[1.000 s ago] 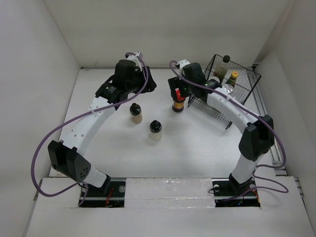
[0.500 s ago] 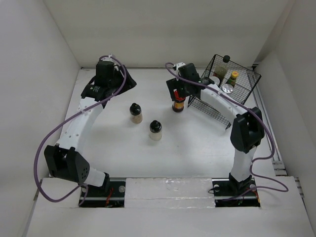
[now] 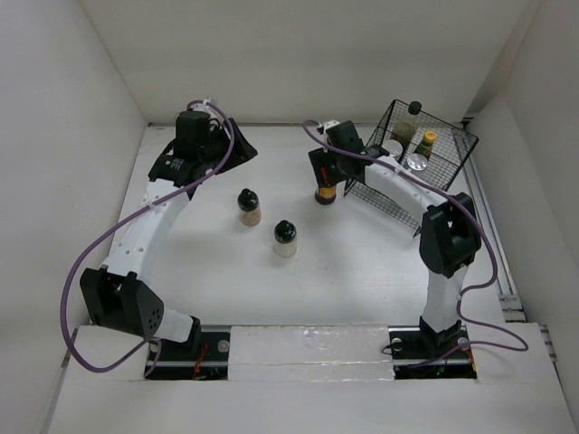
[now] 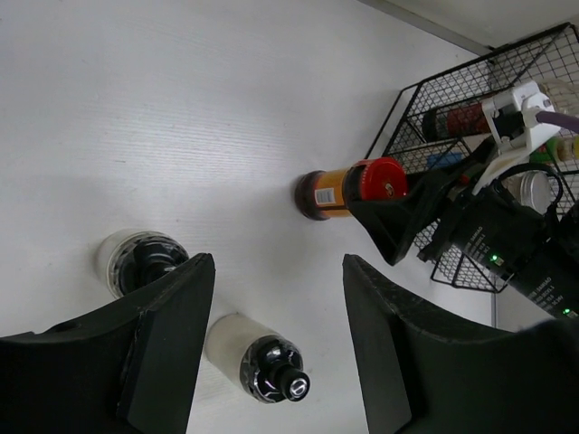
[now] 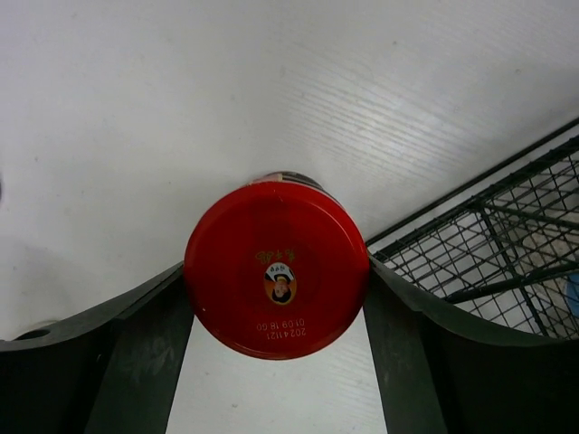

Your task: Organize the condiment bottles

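From above, my right gripper (image 3: 326, 177) has settled lower over the red-lidded orange jar (image 3: 325, 193) beside the black wire basket (image 3: 450, 145), while my left gripper (image 3: 237, 154) has barely moved. My left wrist view shows wide, empty fingers (image 4: 172, 339) above two black-capped shakers (image 4: 258, 363). My right wrist view shows both fingers (image 5: 145, 348) pressed against the red lid (image 5: 275, 269), holding it.
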`<state>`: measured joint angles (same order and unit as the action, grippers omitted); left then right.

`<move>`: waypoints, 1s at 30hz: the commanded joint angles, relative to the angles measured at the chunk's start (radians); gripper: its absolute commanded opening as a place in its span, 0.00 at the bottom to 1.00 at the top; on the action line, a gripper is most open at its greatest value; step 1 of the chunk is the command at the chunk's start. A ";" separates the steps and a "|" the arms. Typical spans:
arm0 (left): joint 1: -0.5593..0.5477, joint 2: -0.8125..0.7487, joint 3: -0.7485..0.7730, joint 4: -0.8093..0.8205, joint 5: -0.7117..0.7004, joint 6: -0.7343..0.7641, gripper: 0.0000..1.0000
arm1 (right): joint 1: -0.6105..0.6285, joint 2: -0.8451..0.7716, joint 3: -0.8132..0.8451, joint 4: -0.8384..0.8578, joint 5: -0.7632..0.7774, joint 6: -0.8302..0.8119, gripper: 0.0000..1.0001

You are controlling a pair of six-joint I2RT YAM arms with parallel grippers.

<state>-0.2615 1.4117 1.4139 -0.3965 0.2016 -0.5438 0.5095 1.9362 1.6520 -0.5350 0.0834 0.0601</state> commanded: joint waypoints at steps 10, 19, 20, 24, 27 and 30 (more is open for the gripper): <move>-0.010 -0.028 -0.004 0.047 0.056 0.010 0.54 | -0.012 -0.038 0.048 0.101 -0.033 0.009 0.43; -0.010 -0.010 0.005 0.047 0.047 0.010 0.54 | -0.129 -0.284 0.094 0.077 -0.106 0.029 0.40; -0.010 -0.010 0.005 0.047 0.047 0.010 0.54 | -0.144 -0.307 0.106 0.057 -0.115 0.029 0.38; -0.010 0.000 0.028 0.038 0.036 0.019 0.54 | -0.192 -0.378 0.085 0.013 -0.139 0.029 0.36; -0.010 0.022 0.040 0.038 0.036 0.019 0.54 | -0.226 -0.410 0.057 0.001 -0.149 0.029 0.36; -0.010 0.032 0.040 0.048 0.045 0.019 0.54 | -0.261 -0.410 0.028 -0.008 -0.172 0.029 0.36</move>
<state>-0.2687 1.4361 1.4143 -0.3817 0.2367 -0.5388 0.2512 1.5425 1.6859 -0.5995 -0.0364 0.0826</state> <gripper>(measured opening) 0.542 0.729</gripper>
